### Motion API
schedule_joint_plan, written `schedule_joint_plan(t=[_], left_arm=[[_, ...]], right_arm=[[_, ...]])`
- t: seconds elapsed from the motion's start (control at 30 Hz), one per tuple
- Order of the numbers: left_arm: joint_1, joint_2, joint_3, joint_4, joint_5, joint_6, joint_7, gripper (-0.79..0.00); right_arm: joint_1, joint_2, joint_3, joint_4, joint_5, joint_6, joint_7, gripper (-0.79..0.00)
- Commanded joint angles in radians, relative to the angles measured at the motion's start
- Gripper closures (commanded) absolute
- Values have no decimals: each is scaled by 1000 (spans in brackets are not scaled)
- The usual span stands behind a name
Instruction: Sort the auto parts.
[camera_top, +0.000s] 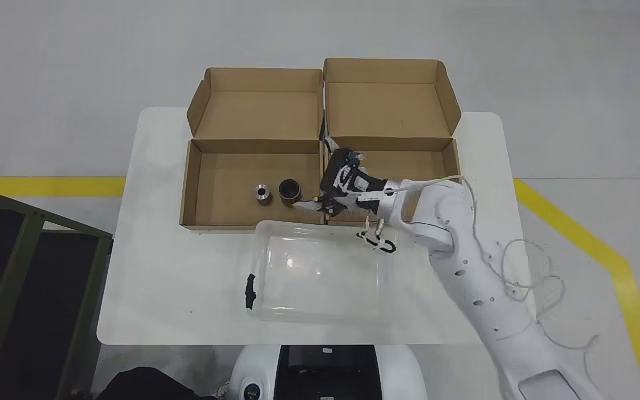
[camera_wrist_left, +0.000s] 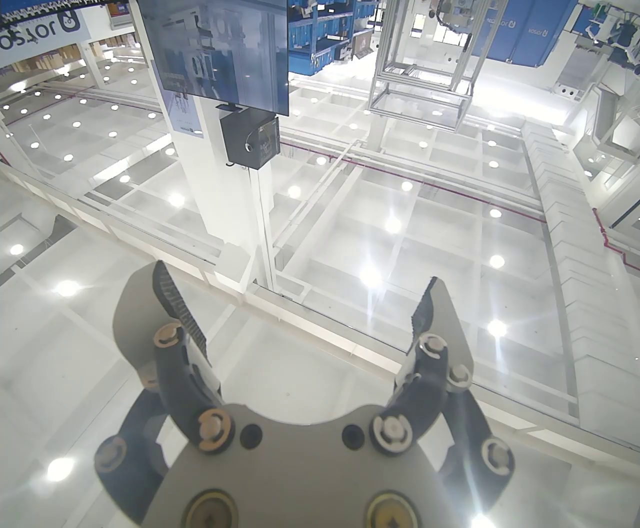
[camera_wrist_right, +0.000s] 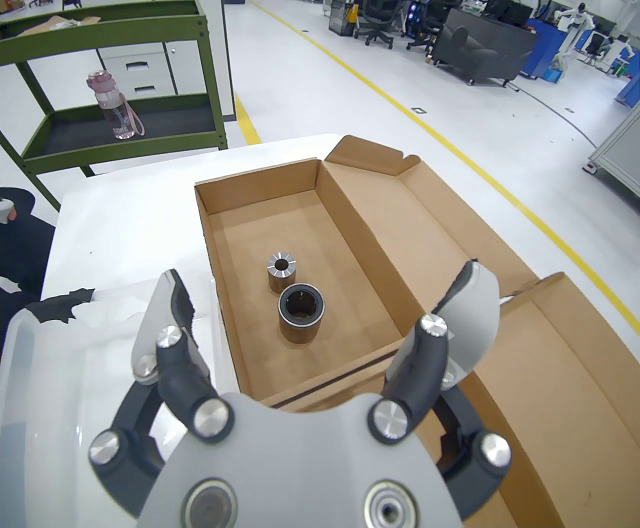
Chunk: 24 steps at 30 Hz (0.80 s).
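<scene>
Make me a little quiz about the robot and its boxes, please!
1. Where does the dark ring stand? A on the floor. B in a cardboard box. C on a green shelf.
2. True or false: the right gripper is squeezing a part.
3. Fill in the gap: the clear bin stands on the white ____.

Key: 1 B. 2 false, it is open with nothing in it. 3 table.
</scene>
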Motion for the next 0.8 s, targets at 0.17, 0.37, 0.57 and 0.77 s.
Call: schedule_joint_plan(t=[0.17,0.37,0.57,0.77], left_arm=[[0,0,0,0,0,0,0,-785],[0,0,0,0,0,0,0,-785],[0,0,0,0,0,0,0,-785],[0,0,0,0,0,0,0,-785]], right_arm=[[-104,29,113,-73,-16,-31,-55,-785],[-177,48,191,-91,-36,-46,-130,-785],[-254,68,295,-106,-60,-49,-196,-785],[-327,90,416,-133,-61,-59,-236,-785]])
